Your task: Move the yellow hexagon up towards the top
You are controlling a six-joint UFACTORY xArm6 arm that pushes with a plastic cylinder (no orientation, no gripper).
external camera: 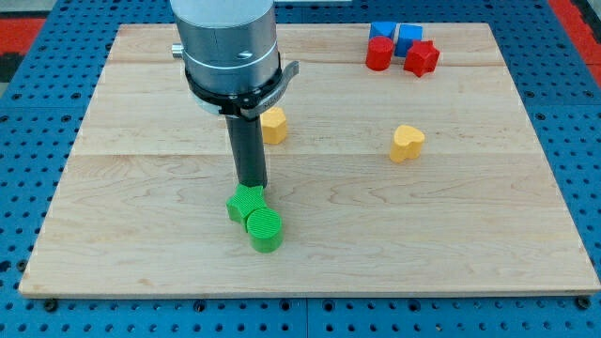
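Note:
The yellow hexagon [273,125] lies on the wooden board [141,188] left of centre, partly hidden behind my arm. My tip [252,186] is below the hexagon in the view, a short way from it, and sits right at the top edge of a green star-like block [244,202]. A green cylinder [265,228] touches that green block on its lower right.
A yellow heart [407,143] lies right of centre. At the view's top right are a red cylinder [378,53], a red star [422,58] and two blue blocks [409,38], clustered together. The arm's grey body [230,47] covers the board's top left-centre.

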